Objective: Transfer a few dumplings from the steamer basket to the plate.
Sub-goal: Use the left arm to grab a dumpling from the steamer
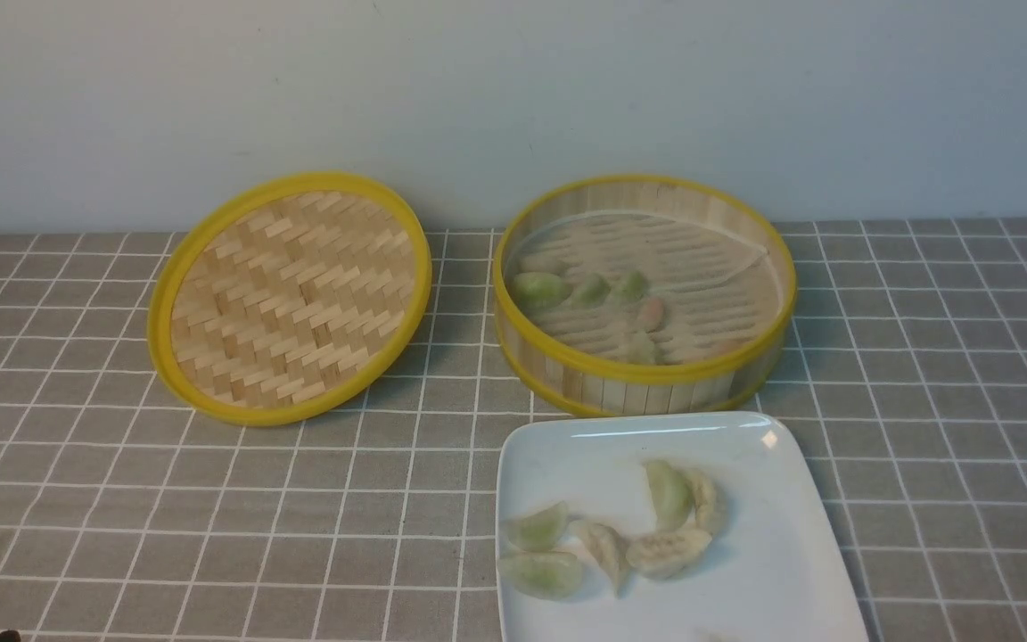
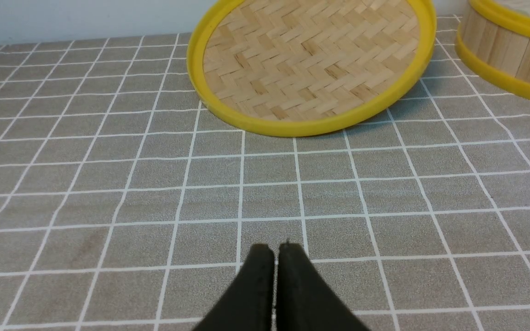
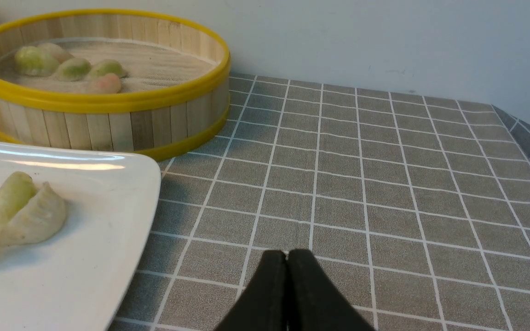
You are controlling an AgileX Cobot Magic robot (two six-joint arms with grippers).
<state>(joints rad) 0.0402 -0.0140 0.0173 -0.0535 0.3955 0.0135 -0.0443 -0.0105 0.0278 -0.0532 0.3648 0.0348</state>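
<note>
Dumplings [image 1: 665, 553], about six, lie on the plate [image 1: 772, 571] at near right; several more sit in the steamer basket [image 1: 638, 392] just beyond it. The left end effector [image 2: 275, 252] and right end effector [image 3: 287, 253] hover over the worktop [image 1: 121, 499], jaws pressed together, empty (the lid [image 1: 291, 299] rests left of the basket). For another pick, spread the jaws first, clear the rim, and select an isolated dumpling.

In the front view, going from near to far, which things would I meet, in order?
plate → steamer basket → wall. The woven lid lies about level with the basket, so I leave it out.
</note>
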